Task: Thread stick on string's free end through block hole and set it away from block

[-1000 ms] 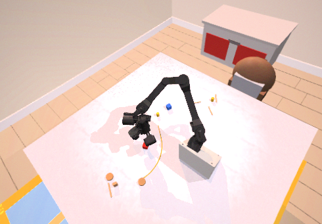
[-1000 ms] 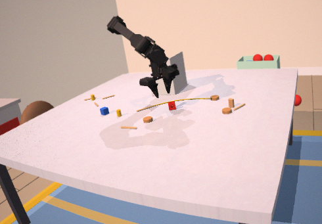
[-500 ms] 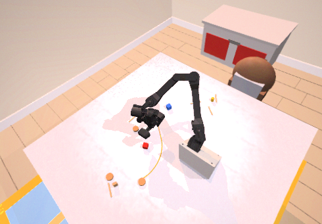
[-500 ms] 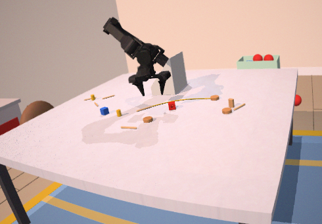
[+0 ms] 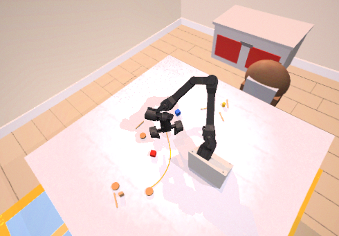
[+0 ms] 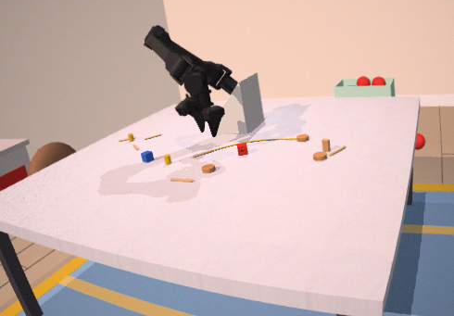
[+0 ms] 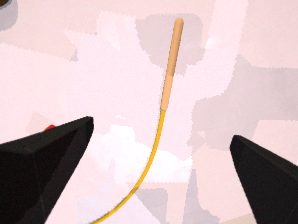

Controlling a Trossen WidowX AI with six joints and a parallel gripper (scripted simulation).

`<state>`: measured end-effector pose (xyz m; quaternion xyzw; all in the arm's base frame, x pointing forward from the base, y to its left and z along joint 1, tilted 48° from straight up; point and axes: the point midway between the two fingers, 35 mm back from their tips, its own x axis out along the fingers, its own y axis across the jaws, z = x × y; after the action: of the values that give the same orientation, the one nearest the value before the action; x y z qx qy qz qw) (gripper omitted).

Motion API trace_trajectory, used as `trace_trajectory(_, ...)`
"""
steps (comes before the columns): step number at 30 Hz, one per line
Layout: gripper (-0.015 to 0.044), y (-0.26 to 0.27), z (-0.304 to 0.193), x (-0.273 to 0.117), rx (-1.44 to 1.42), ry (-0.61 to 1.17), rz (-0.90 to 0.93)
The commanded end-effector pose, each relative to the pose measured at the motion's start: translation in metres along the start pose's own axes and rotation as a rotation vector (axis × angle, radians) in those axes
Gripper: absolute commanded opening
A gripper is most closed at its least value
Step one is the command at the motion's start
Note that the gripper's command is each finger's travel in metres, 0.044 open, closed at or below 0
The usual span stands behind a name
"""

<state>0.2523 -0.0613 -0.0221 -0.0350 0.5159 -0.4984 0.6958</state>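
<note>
A small red block (image 5: 153, 153) (image 6: 242, 149) (image 7: 50, 126) stands on the table; a dark hole shows in its face in the exterior view. A yellow string (image 5: 169, 158) (image 6: 266, 139) (image 7: 150, 167) curves past it from a round button (image 5: 149, 191) (image 6: 302, 138). The wooden stick (image 6: 204, 153) (image 7: 175, 55) on the string's free end lies on the table, hidden behind the gripper in the top view. My gripper (image 5: 167, 131) (image 6: 208, 133) (image 7: 162, 132) is wide open and empty, above the table. In the wrist view the string runs between and below the fingers, with the stick beyond the tips.
A loose stick (image 5: 140, 124) (image 6: 182, 180) and a button (image 5: 142, 135) (image 6: 208, 169) lie near the gripper. A blue cube (image 5: 178, 112) (image 6: 147, 156) and yellow cylinder (image 6: 168, 159) stand nearby. Another button (image 5: 115, 186) (image 6: 320, 156), brown piece (image 5: 121, 194) (image 6: 326, 145) and stick (image 5: 115, 200) (image 6: 337, 151) are grouped. A grey box (image 5: 209, 168) stands at the arm's base.
</note>
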Motion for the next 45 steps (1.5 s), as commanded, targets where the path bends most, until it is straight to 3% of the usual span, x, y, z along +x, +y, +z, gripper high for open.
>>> trace_trajectory(1, 0.0387, -0.003, -0.001, 0.001, 0.016, -0.004, -0.007)
trace_trajectory(11, 0.0125, -0.003, -0.001, 0.001, 0.016, -0.004, -0.007)
trace_trajectory(45, 0.012, -0.001, 0.0, 0.04, 0.016, -0.003, -0.005)
